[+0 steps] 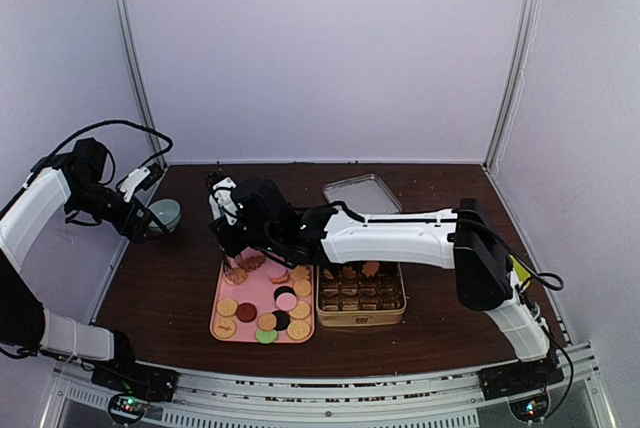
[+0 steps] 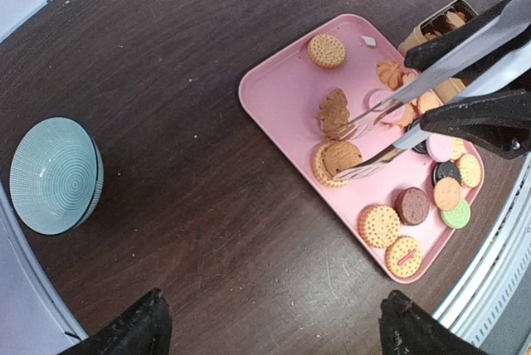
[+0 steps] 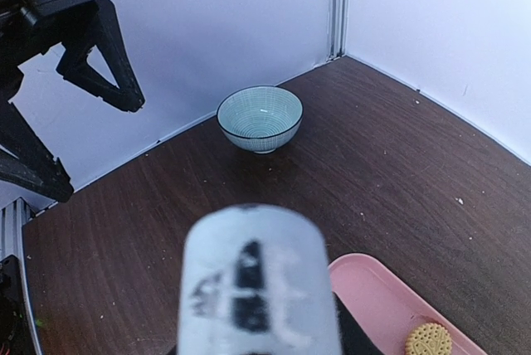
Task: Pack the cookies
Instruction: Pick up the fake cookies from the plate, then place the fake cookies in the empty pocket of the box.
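Looking first at what surrounds the work, we see a pink tray (image 2: 282,89) near the front of the bench, with a gold tin (image 1: 360,316) touching its right side. The tin is lined with brown paper cups (image 1: 350,293). A clear lid (image 1: 362,191) lies flat behind the tin, well apart from it, and a teal bowl (image 2: 56,174) sits near the bench's left edge.

Most of the cookies (image 2: 382,225) lie scattered on the tray: round tan ones, with pink, black, dark red and green ones among them. A few tan ones rest in the tin's far row of cups. In the right wrist view a blurred grey shape fills the foreground and hides most of the tray from us.

The bench (image 1: 170,288) is dark brown wood, scuffed and flecked with crumbs. Pale walls (image 1: 320,48) with metal posts (image 1: 515,58) close it in.

The right arm (image 1: 390,236) stretches leftward above the tin to the tray's far end. The right fingers (image 2: 481,119) are clamped on metal tongs (image 2: 398,96), whose tips stand apart over two tan cookies at the tray's far left. The lower tip is at the rim of the round one. The left arm (image 1: 35,208) bends in from the left, and the left fingers (image 2: 137,330) are spread wide with nothing between them, just beside the bowl.
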